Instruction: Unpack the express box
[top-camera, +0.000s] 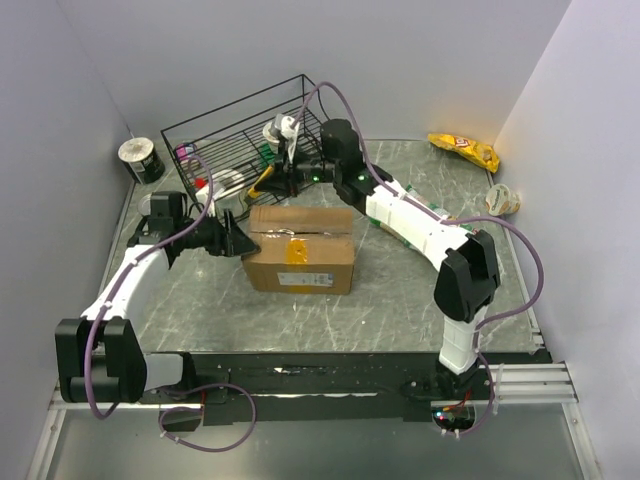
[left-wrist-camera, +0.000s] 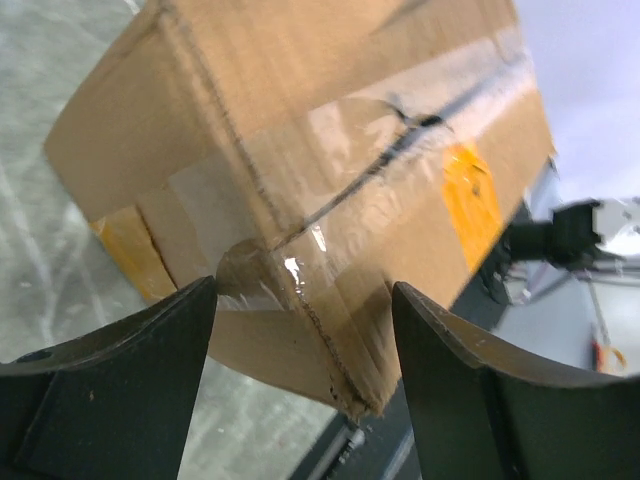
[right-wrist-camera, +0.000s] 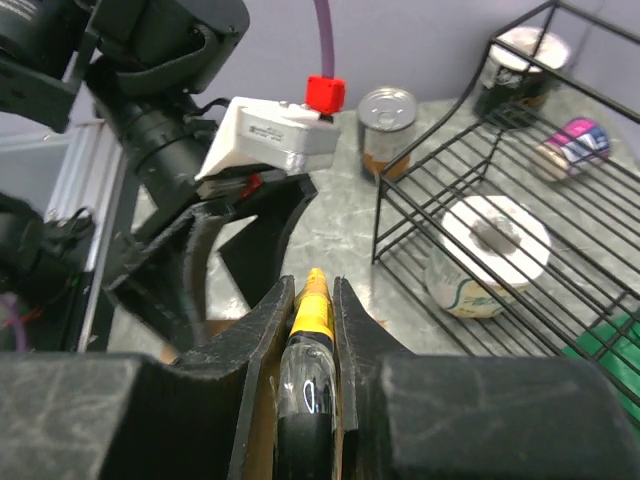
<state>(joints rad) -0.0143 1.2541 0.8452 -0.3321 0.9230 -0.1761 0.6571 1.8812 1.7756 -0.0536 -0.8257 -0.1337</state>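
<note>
The large brown taped cardboard box (top-camera: 300, 262) sits mid grey counter (top-camera: 400, 300): stiff, likely light, tape slick. The left claw (left-wrist-camera: 300, 300) is spread at its left end, a fair hold; the right claw (right-wrist-camera: 313, 287) pinches a yellow-tipped cutter (right-wrist-camera: 312, 318).

Express box (top-camera: 300, 255) at table (top-camera: 400, 300) centre, wire rack (top-camera: 230, 125) at 11 o'clock, tin can (top-camera: 141, 160) at 10, snack bag (top-camera: 463, 150) at 2

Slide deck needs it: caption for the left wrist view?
Left gripper open at the taped corner of the express box.
</note>
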